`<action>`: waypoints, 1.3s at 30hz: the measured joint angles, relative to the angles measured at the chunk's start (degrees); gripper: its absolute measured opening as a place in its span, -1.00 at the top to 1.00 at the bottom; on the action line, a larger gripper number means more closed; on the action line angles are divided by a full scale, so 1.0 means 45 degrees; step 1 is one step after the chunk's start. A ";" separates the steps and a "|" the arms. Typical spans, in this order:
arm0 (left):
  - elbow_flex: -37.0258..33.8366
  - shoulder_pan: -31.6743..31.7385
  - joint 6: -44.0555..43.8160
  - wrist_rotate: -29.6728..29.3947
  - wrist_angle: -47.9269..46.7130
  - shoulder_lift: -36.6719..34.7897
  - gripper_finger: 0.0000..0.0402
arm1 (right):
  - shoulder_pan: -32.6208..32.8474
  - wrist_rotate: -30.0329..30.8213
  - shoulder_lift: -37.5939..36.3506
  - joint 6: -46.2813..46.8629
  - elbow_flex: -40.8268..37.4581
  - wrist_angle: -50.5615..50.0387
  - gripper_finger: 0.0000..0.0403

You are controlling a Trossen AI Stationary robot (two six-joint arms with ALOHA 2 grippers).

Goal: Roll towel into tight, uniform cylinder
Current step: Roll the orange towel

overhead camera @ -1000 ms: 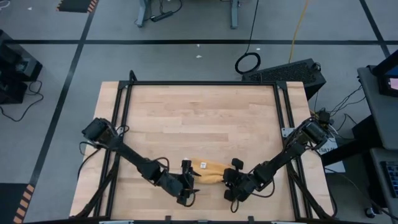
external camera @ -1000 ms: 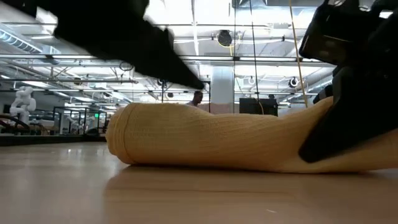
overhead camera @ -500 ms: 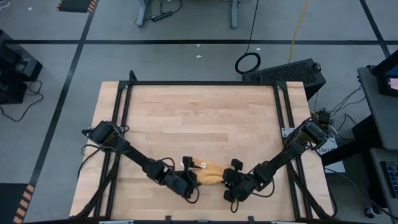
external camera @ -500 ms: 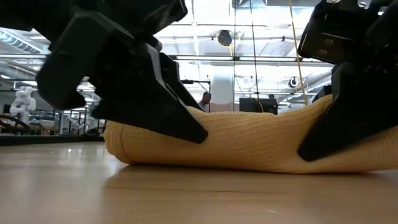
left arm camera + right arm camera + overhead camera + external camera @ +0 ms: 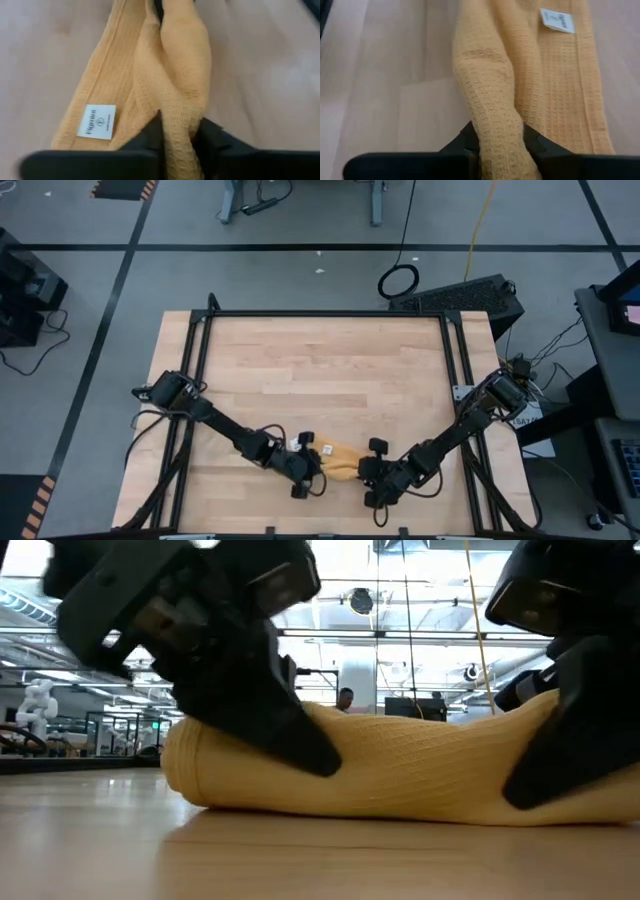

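The mustard-yellow towel [image 5: 337, 461] lies as a loose, partly rolled bundle near the table's front edge, its length running left to right. In the low view the towel [image 5: 400, 775] rests along its underside on the wood. Its white label [image 5: 95, 121] faces up on a flatter layer beside the bunched ridge. My left gripper [image 5: 310, 472] is shut on the towel's left end. My right gripper [image 5: 367, 473] is shut on the right end. My left gripper pinches a raised ridge of bunched cloth [image 5: 176, 131] at the towel's left end between its two fingers. It comes slanting down from the table's left. The towel stays on the table, several layers gathered in the hold. My right gripper pinches a thick bunched ridge [image 5: 496, 131] at the towel's right end between its two fingers. It comes slanting down from the table's right. The cloth beyond the fingers lies on the wood, slack.
The wooden table top [image 5: 320, 370] has free room across its middle and far half. Black frame rails [image 5: 200, 350] run along the left, right and far sides. The towel and both grippers sit close to the front edge.
My left gripper has come down onto the towel's left end, and has shut on it. That end is now pinched, and the bundle looks about as long as before. My right gripper has kept its hold in place.
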 joint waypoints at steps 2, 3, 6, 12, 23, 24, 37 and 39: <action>0.0000 0.0319 -0.0718 0.1004 0.0059 -0.0037 0.84 | 0.0046 -0.0246 -0.0005 -0.0520 0.0000 0.0009 0.71; 0.0000 0.0500 -0.1144 0.1550 0.0059 -0.0070 0.89 | 0.0082 -0.0310 -0.0005 -0.0902 0.0003 0.0014 0.67; 0.0005 0.1018 -0.2457 0.2904 0.0156 -0.0113 0.86 | 0.0253 -0.0390 -0.0076 -0.1845 0.0004 -0.0081 0.51; 0.0010 0.1684 -0.3633 0.4397 0.0214 -0.0113 0.72 | 0.0387 -0.0339 -0.1352 -0.2018 -0.0029 -0.0956 0.08; 0.0010 0.2859 -0.5976 0.7277 0.0278 -0.0113 0.84 | 0.2597 0.1923 -0.3657 -0.3219 -0.0024 -0.3138 -0.19; 0.0010 0.2932 -0.5976 0.7476 0.0268 -0.0113 0.84 | 0.2947 0.2410 -0.3563 -0.3671 -0.0024 -0.2800 -0.16; 0.0010 0.3760 -0.7239 0.9652 0.0153 -0.0084 0.83 | 0.3246 0.5963 -0.0465 -0.5035 -0.0019 0.0053 0.34; 0.0010 0.3848 -0.7479 0.9870 0.0028 -0.0084 0.83 | 0.2935 0.5957 -0.0223 -0.5118 -0.0019 0.0651 0.48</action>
